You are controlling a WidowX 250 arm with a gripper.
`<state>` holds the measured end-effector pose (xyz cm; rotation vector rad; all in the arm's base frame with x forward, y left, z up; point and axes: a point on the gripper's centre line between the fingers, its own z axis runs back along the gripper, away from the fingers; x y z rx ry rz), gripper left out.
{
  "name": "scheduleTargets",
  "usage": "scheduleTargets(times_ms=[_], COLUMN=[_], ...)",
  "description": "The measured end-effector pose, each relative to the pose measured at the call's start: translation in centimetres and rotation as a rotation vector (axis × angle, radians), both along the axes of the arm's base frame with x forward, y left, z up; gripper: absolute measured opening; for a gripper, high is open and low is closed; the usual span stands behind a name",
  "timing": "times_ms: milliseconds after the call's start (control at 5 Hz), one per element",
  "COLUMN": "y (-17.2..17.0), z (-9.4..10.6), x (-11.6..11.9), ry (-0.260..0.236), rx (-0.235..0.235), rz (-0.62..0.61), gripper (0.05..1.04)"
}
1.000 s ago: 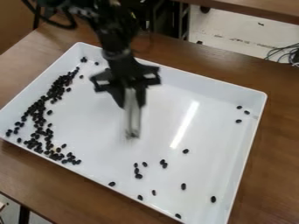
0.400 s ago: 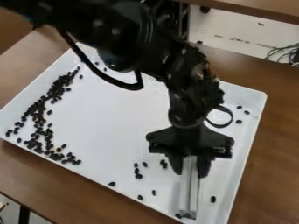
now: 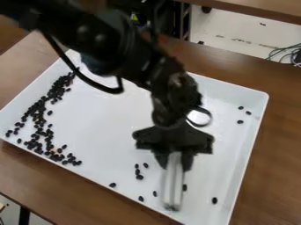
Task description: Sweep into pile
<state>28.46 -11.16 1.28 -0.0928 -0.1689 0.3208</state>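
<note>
My gripper (image 3: 175, 169) is over the near part of the white tray (image 3: 106, 127), its 2 fingers closed on an upright pale bar (image 3: 173, 183). The lower end of the bar is near the tray floor; contact cannot be confirmed.

Material location: the main band of dark beans (image 3: 57, 91) lies along the left side of the tray and bends round the near left corner. Loose beans (image 3: 140, 177) lie between that band and my bar. A group of 3 stray beans (image 3: 240, 121) lies by the right wall, and 1 single bean (image 3: 214, 200) lies nearer, also to the right.

Procedure, as judged: sweep the strays towards the band. Set the bar behind the beans, on their right, before each stroke. Keep the lower end low and level, with light pressure. Use slow, short, overlapping strokes; the bar is narrow, and round beans may roll past it. Lift before returning.

Clearance: the near rim is close to the bar. Stroke parallel to it; a stroke across it could strike the wall or flick beans onto the table (image 3: 276, 145). The middle of the tray offers open floor for the approach.
</note>
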Motion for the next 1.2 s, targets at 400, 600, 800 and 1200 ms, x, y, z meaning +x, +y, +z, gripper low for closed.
scheduleTargets(times_ms=[400, 600, 800, 1200], y=[8.6, 13.6, 17.9, 23.4], z=[-0.7, -0.8, -0.9, -0.7], x=[-0.7, -2.0, -2.7, -2.6], ry=[0.014, 0.019, 0.003, -0.013], rx=[0.101, 0.123, 0.128, 0.16], rz=[0.017, 0.051, 0.119, 0.162], gripper=[0.353, 0.353, 0.353, 0.353])
